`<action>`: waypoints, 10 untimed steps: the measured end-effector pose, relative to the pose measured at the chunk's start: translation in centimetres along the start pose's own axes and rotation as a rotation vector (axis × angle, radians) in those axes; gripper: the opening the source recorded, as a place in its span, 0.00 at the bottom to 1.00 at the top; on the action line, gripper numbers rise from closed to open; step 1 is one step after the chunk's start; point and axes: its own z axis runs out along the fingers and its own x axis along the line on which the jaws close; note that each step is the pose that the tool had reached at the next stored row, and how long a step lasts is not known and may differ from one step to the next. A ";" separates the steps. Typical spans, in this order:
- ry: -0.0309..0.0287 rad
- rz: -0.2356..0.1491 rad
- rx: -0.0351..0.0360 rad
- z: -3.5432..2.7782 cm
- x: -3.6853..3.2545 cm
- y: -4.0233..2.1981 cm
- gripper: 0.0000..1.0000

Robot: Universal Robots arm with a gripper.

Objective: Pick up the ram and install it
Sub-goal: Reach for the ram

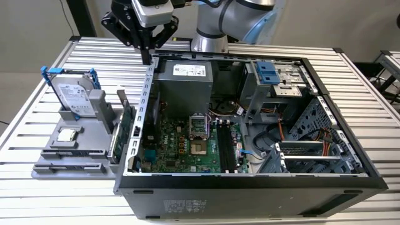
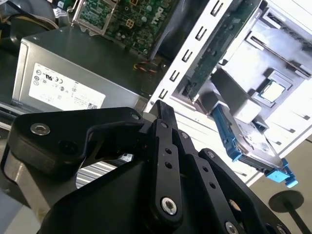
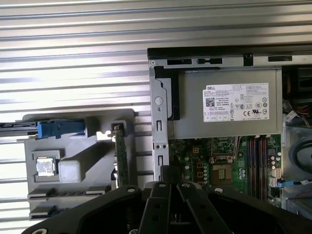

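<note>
Gripper hovering above case rear edge, fingers pressed together, gripping nothing. Ram standing on edge in grey holder beside case, waiting untouched. Black motherboard slots sitting empty; pickup and install both remaining

Slatted metal table, open computer case, grey parts holder

A white label sits on the grey power supply. It carries a barcode, rows of fine black print and a line of certification marks, and the fine print is too small to make out. Another white label covers the top of the hard drive; its print is illegible. A pale sticker on the outer wall of the computer case is likewise unreadable.
</note>
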 end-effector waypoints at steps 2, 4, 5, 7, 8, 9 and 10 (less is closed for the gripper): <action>0.0000 0.000 0.0000 0.00 0.24 -0.02 0.00; 0.0000 0.000 0.0000 -0.01 0.47 -0.03 0.00; 0.0000 0.000 0.0000 -0.01 0.58 -0.04 0.00; 0.0000 0.000 0.0000 -0.02 0.81 -0.06 0.00; 0.0000 0.000 0.0000 -0.02 0.91 -0.06 0.00; 0.0000 0.000 0.0000 -0.02 1.01 -0.07 0.00; 0.0000 0.000 0.0001 -0.03 1.11 -0.08 0.00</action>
